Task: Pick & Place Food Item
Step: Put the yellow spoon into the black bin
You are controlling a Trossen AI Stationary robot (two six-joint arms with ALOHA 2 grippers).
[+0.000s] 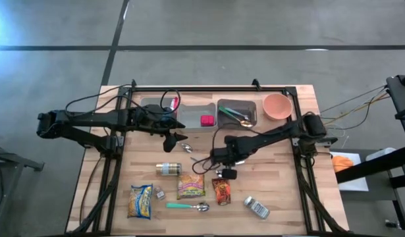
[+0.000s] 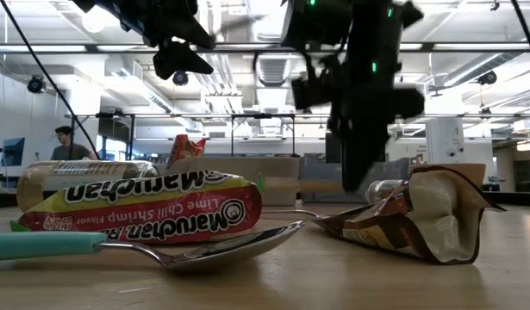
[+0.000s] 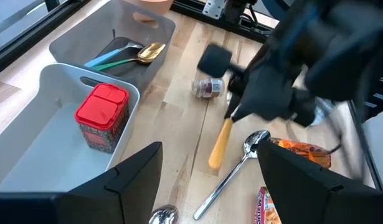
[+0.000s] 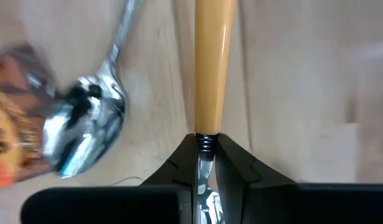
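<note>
Right pincer (image 4: 205,163) sits low over the middle of the wooden counter (image 1: 301,191), clenched on the metal neck of a utensil with a yellow-orange handle (image 4: 211,62). In the right wrist view the two dark fingers (image 4: 238,163) pinch the neck just where the handle begins; which kind of utensil it is cannot be told. The handle lies along the counter boards. A steel spoon (image 4: 85,127) lies just beside it, its bowl close to an orange snack packet (image 4: 10,124).

Left pincer (image 3: 207,174) hangs above the counter near the two grey bins, fingers spread and holding nothing. From its wrist view: a red-lidded container (image 3: 101,117) stands in the light grey bin (image 3: 29,134); the darker bin (image 3: 157,28) beside it holds a gold spoon (image 3: 151,51) and teal-handled utensils. A small jar (image 3: 208,87) lies on its side on the counter beyond the right arm.

Front of the counter, high view: a yellow packet (image 1: 140,201), a Maruchan ramen packet (image 1: 190,186), a teal-handled spoon (image 1: 187,207), the orange packet, a small wrapped item (image 1: 256,207). A jar (image 1: 168,169) lies on its side behind the ramen. A salmon-pink bowl (image 1: 277,105) stands at the back right corner.

Low view: a person shows far off in the room at left.
</note>
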